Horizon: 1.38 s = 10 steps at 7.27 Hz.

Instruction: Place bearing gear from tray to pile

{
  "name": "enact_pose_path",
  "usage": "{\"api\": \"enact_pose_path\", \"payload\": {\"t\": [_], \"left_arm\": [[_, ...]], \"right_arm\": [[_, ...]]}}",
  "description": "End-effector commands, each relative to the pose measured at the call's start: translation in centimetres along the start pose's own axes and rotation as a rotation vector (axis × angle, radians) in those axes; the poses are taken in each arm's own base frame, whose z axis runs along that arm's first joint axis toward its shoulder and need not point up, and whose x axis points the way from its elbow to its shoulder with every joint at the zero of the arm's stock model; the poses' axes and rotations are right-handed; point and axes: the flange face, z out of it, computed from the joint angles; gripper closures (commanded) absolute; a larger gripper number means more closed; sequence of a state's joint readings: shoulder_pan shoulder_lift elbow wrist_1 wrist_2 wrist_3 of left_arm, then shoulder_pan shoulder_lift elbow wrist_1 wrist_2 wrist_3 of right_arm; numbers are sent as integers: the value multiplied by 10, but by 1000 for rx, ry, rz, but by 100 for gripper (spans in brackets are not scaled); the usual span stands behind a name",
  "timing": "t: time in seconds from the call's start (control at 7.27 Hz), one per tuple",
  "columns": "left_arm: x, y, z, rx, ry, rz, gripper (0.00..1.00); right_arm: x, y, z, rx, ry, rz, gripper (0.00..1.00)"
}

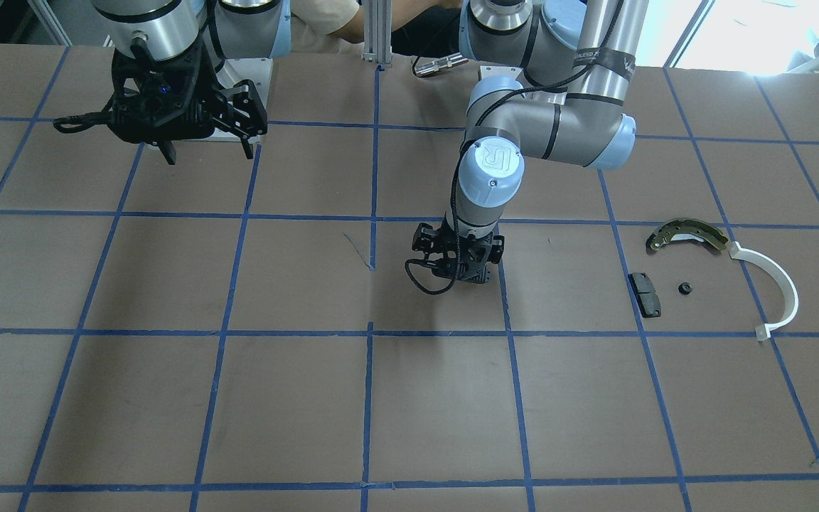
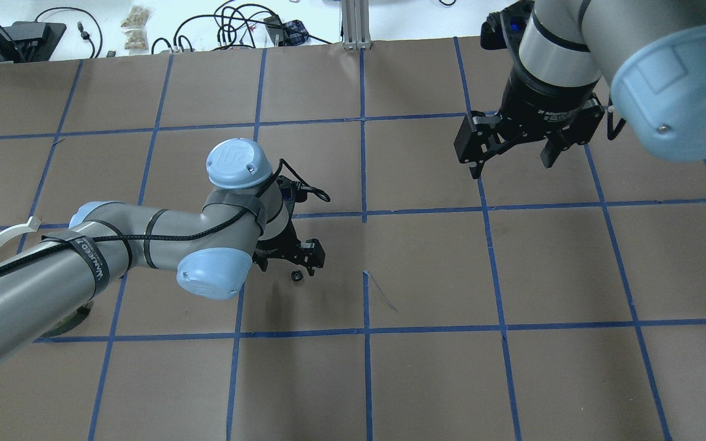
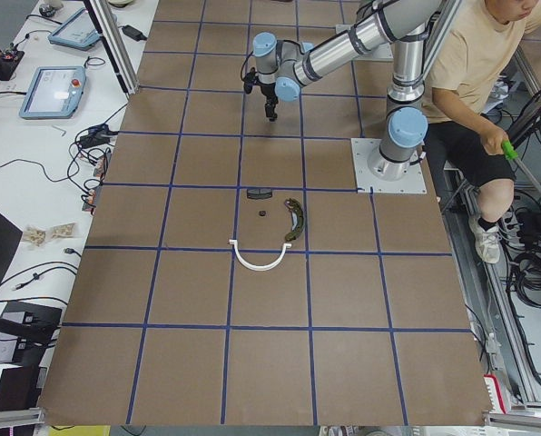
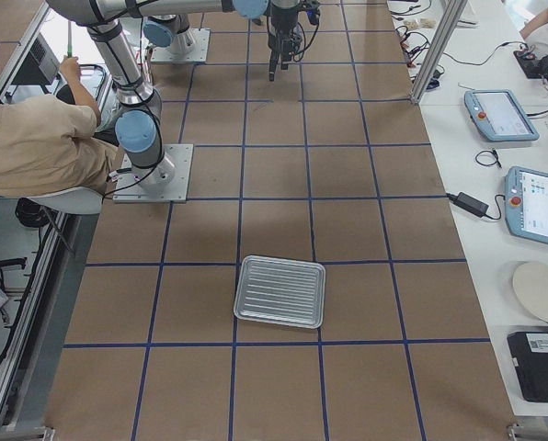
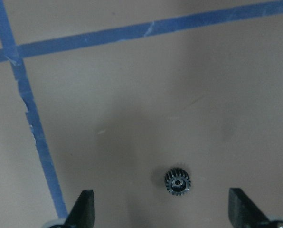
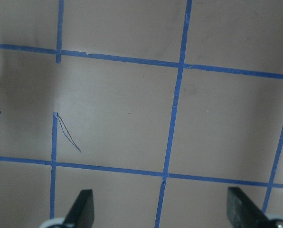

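A small dark bearing gear lies on the brown table near its middle and also shows in the overhead view. My left gripper is open and hovers right above it, the gear between the two fingers and untouched. The pile sits apart on my left: an olive brake shoe, a white arc, a dark pad and a second small dark gear. The ribbed pale tray lies far to my right, with nothing in it. My right gripper is open and empty, held high.
Blue tape lines grid the brown table. A seated person is behind the robot bases. Cables, tablets and a plate lie on the white side bench. The left arm's elbow hangs over part of the pile in the overhead view.
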<state>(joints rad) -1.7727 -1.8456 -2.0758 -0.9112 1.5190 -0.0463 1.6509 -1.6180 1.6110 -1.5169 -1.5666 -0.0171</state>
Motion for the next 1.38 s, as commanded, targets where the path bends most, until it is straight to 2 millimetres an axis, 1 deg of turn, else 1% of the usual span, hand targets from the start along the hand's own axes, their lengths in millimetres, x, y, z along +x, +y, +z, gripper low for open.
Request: {"api": "enact_pose_path", "payload": {"t": [0.0,0.14,0.28,0.41,0.55,0.69,0.83,0.96,1.1,1.24], "left_arm": [[8,5,6,3,0,-1,23],[7,4,5,4,0,-4,32],[6,5,6,-2,-1,-2,33],[6,3,8,-5,-1,-6,33],[5,2,15,-18,-5,-6,33],[5,0,14,-17,-2,-9,33],[4,0,16,-21,1,-11,58],[4,0,18,-25,1,-11,81],[4,-1,22,-34,0,-10,100],[3,-2,21,-32,-1,-12,100]], "right_arm": [[26,-7,-6,16,8,43,0],[28,-18,-18,66,14,48,0],[32,-39,-23,74,19,54,0],[29,-48,-27,65,10,60,0],[26,-44,-27,62,3,62,0],[27,-41,-20,24,1,106,0],[29,-42,-19,22,9,125,0],[30,-44,-19,30,11,126,0],[28,-42,-18,23,0,125,0],[27,-41,-18,23,-1,122,0]]}}
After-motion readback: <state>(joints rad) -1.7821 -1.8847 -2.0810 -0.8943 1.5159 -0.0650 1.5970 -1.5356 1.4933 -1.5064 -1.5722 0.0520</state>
